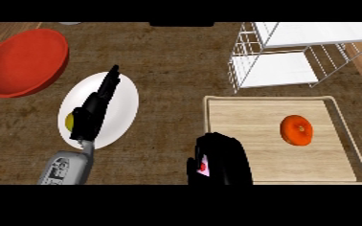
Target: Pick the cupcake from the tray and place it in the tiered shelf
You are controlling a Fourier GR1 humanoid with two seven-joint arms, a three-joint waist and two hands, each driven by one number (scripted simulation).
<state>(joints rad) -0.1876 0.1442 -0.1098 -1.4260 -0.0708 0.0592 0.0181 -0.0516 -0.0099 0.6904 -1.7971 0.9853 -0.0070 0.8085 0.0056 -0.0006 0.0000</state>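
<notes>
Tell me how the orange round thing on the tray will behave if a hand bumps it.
The orange round thing looks rounded, so a nudge would probably roll it across the wooden tray. The tray's raised rim should likely stop it. It appears small and smooth, so probably light and slippery.

Red bowl point(28, 62), white plate point(121, 100), orange doughnut point(297, 130)

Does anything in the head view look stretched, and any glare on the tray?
Head view: the round white plate looks taller than wide, so stretched; head view again: even light, no glare on the pale wooden tray, no hard shadow beside the orange round object.
</notes>
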